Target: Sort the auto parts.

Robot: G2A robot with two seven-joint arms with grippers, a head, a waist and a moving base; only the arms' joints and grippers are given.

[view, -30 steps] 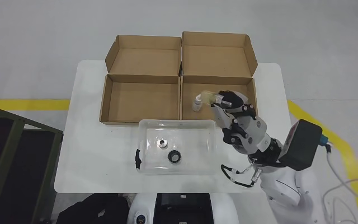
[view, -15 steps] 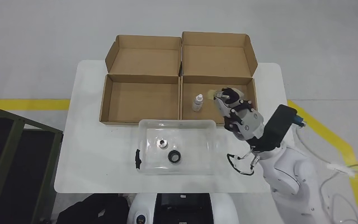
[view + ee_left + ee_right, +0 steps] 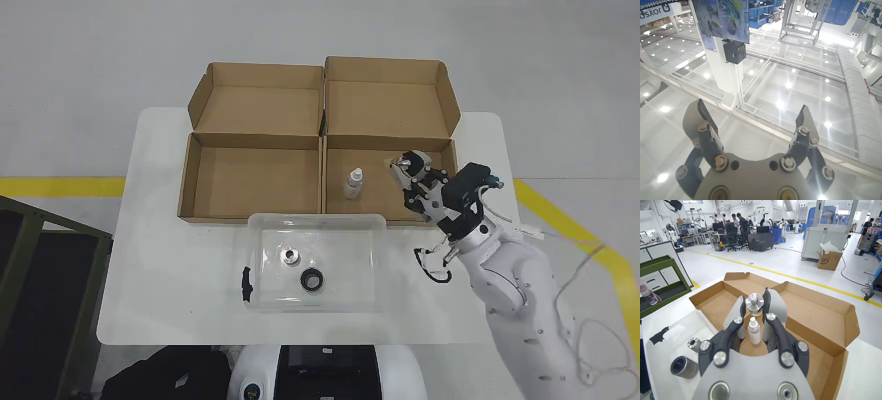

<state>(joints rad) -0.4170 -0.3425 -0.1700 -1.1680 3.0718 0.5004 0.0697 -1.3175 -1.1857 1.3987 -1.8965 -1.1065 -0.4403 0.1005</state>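
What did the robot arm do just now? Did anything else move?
The right gripper, still shut on the part, slid over the right box away from the bottle, and its arm swung out to the side. The bottle, the silver part and dark part in the bin stayed put.

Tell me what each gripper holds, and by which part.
The right gripper clamps a silver cylindrical part by the sides of its round body. The left gripper is open and empty.
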